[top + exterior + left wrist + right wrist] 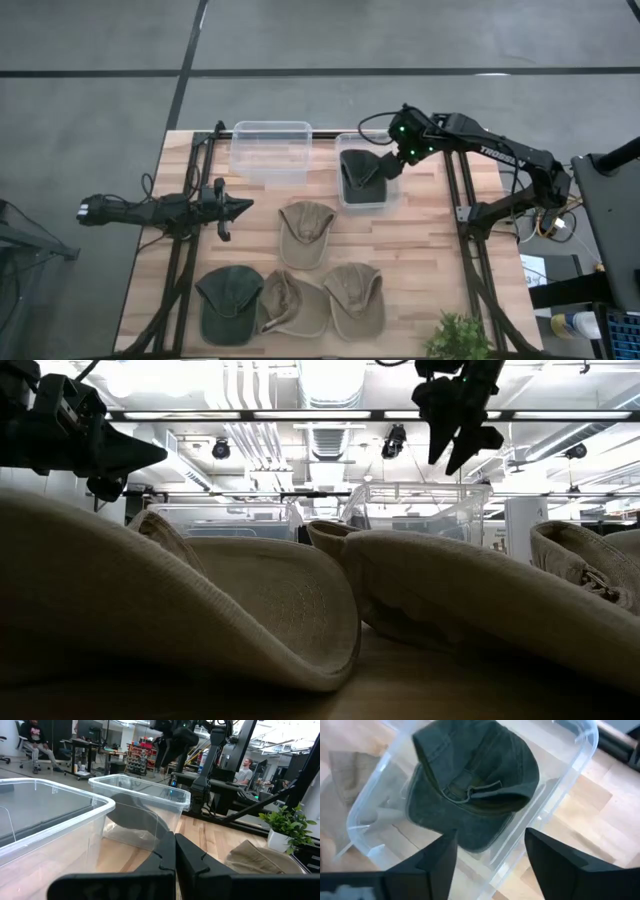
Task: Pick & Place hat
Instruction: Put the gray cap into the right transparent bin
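Observation:
A dark green hat [475,785] lies inside the clear bin [365,205] at the table's far middle, its brim on the bin's floor; it also shows through the bin wall in the left wrist view [135,815]. My right gripper [490,855] hangs above that bin, tilted downward, open, with nothing between its fingers [393,165]. My left gripper [243,208] waits level at the table's left, shut and holding nothing [175,855].
A second clear bin [272,150] stands left of the first. A beige hat [305,232] lies mid-table. Near the front edge lie a dark green hat [230,302] and two beige hats [290,305], [355,298]. A potted plant [460,338] stands at the front right.

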